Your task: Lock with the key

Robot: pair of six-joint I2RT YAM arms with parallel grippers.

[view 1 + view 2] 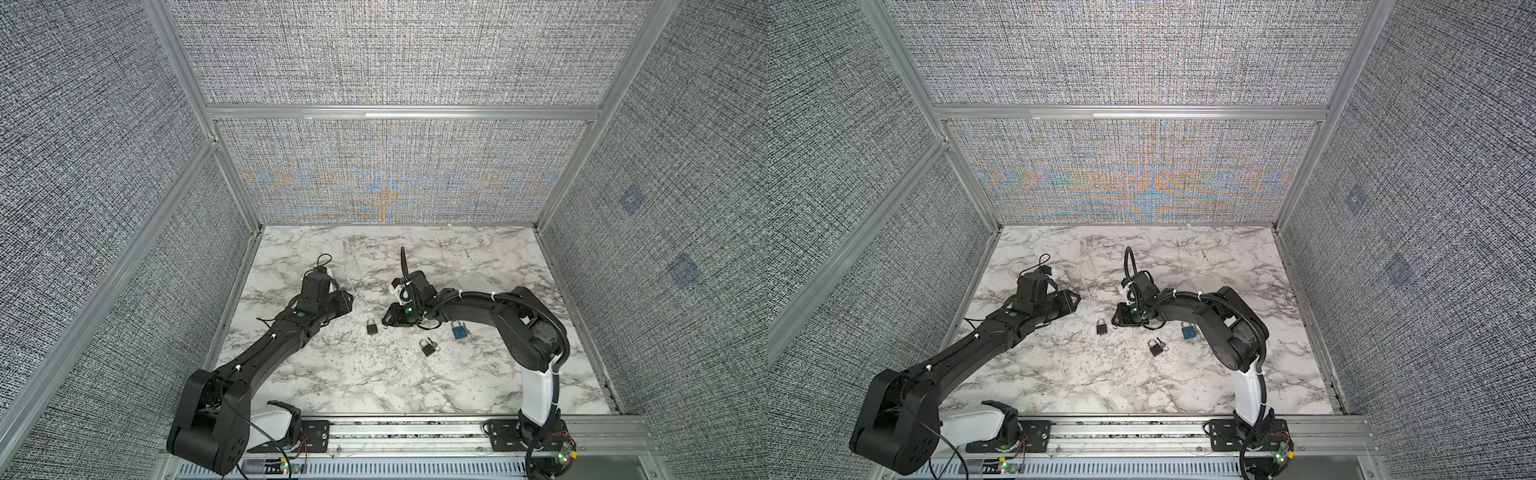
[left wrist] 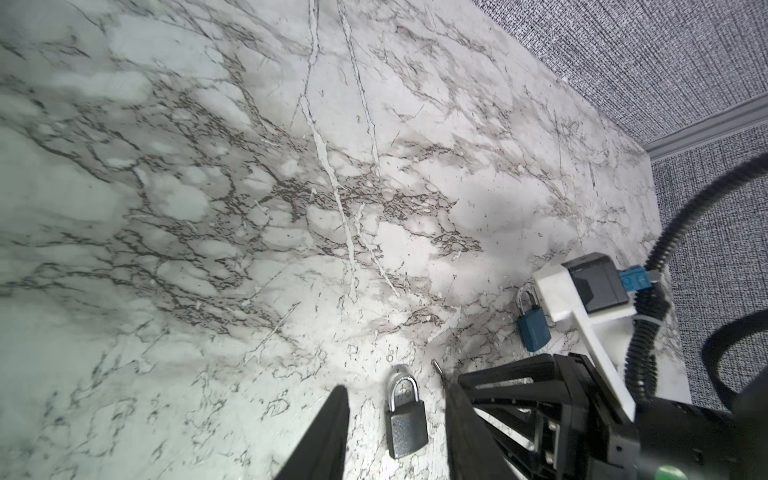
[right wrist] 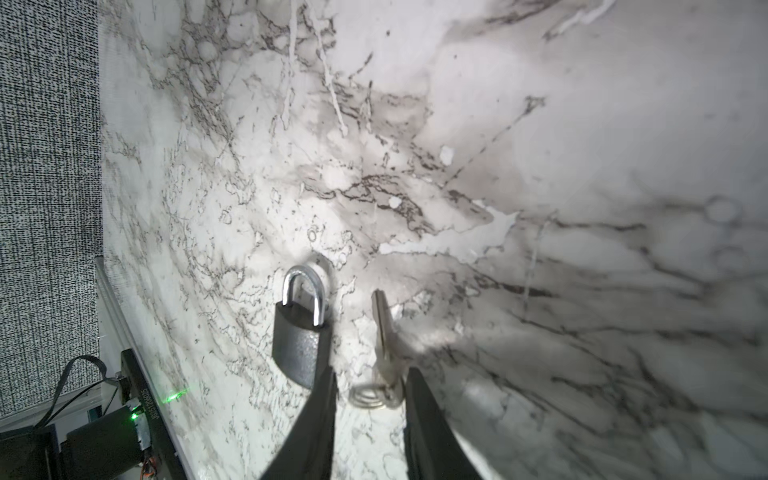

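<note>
- Right wrist view: a small silver key [image 3: 383,324] lies flat on the marble worktop [image 3: 540,124], just beside a dark padlock [image 3: 297,349] that also lies flat.
- The right pincer [image 3: 371,370] hangs low over the key's ring end. Its jaws are parted to either side and, as far as I can see, grip nothing.
- Left wrist view: the left pincer [image 2: 397,386] is likewise partly open and empty. The same padlock shows between its fingers but apart from them.
- In a top view, a second dark padlock [image 1: 428,348] and a blue padlock [image 1: 459,331] lie further to the right.
- Progress, as I judge it, is late. The key is not in the padlock's keyhole; I have just let go of it after use, so only moving the arms away remains. I cannot tell whether the shackle is latched.
</note>
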